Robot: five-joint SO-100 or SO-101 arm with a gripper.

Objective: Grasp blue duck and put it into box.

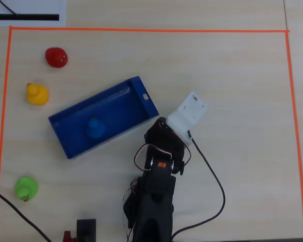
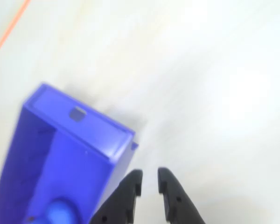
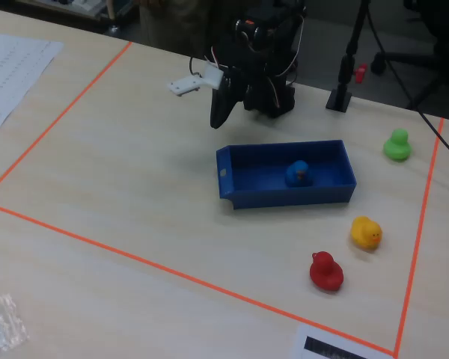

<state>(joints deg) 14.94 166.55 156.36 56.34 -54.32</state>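
The blue duck [image 1: 95, 127] sits inside the box [image 1: 141, 93], a shallow blue tray, about midway along it. The duck also shows in the fixed view [image 3: 298, 173] and, blurred, at the bottom of the wrist view [image 2: 58, 212]. My gripper [image 3: 218, 120] hangs above the table just off the box's slotted short end [image 3: 224, 173], clear of it. In the wrist view the gripper [image 2: 149, 179] is empty, its black jaws a narrow gap apart, beside the box's corner [image 2: 121, 144]. In the overhead view the white wrist mount [image 1: 189, 113] sits beside the fingers.
A red duck [image 1: 56, 57] and a yellow duck [image 1: 37, 94] stand beyond the box's far end, and a green duck [image 1: 26, 187] stands near the front left. Orange tape [image 1: 141, 30] borders the work area. The arm's base and cables [image 1: 151, 201] take up the front middle.
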